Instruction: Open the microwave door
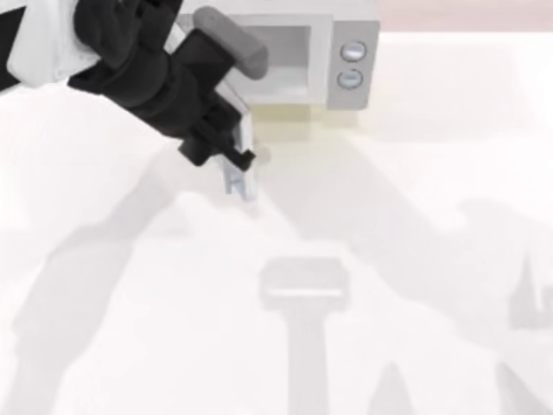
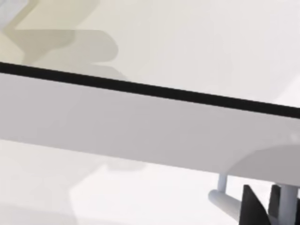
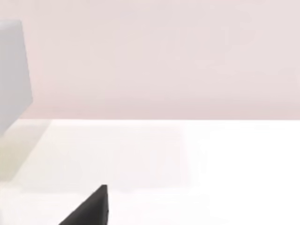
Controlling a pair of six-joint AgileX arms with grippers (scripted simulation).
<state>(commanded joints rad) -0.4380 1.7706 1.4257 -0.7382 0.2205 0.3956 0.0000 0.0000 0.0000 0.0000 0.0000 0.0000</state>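
Note:
The light-grey microwave [image 1: 350,35] stands at the table's far edge, its pale interior [image 1: 285,52] exposed and two round knobs [image 1: 352,52] on its right panel. The microwave door [image 1: 244,130] is swung out toward the front and seen edge-on. In the left wrist view the door [image 2: 140,122] is a broad grey slab with a dark edge. My left gripper [image 1: 235,160] is at the door's free end, shut on the pale bar handle [image 2: 227,205], with dark fingers [image 2: 253,208] either side of it. My right gripper [image 3: 93,211] is parked off to the right, away from the microwave [image 3: 11,70].
The white table [image 1: 415,216] spreads in front and to the right of the microwave, crossed only by arm shadows. A pale pink wall [image 3: 164,56] stands behind the table's far edge. My left arm's black and white links [image 1: 130,60] cover the microwave's left part.

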